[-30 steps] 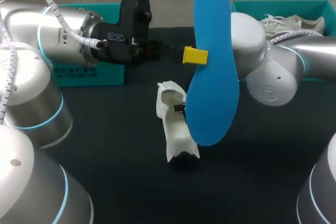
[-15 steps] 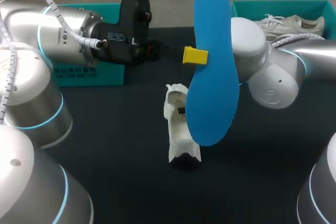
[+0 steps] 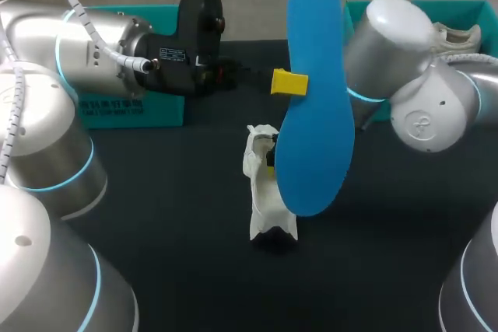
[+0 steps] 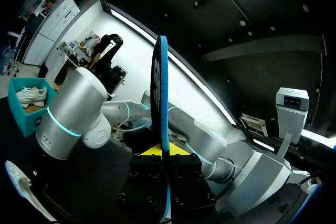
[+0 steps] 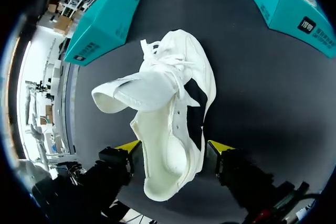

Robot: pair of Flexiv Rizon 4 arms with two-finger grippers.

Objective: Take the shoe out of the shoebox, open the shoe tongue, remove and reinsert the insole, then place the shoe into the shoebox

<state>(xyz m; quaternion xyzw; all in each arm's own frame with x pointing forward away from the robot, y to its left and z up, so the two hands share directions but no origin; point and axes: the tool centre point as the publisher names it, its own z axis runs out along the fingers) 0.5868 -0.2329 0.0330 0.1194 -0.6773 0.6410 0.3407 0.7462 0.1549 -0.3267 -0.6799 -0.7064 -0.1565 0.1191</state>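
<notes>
My left gripper (image 3: 289,82) holds a blue insole (image 3: 311,99) upright above the table's middle. In the left wrist view the insole (image 4: 160,93) runs edge-on between the shut fingers of the left gripper (image 4: 161,153). A white shoe (image 3: 264,192) lies on the dark table, partly behind the insole. In the right wrist view the shoe (image 5: 173,103) has its tongue (image 5: 131,95) lifted, and its heel end sits between the open fingers of my right gripper (image 5: 172,146). That gripper is hidden behind the insole in the head view.
A teal shoebox (image 3: 132,110) stands at the back left. Another teal shoebox (image 3: 459,13) at the back right holds a second white shoe (image 3: 459,34). My right arm's elbow (image 3: 389,36) rises in front of that box.
My right gripper has gone from shut to open. The right arm's elbow rose and swung to the right. The shoe turned and shifted a little to the right.
</notes>
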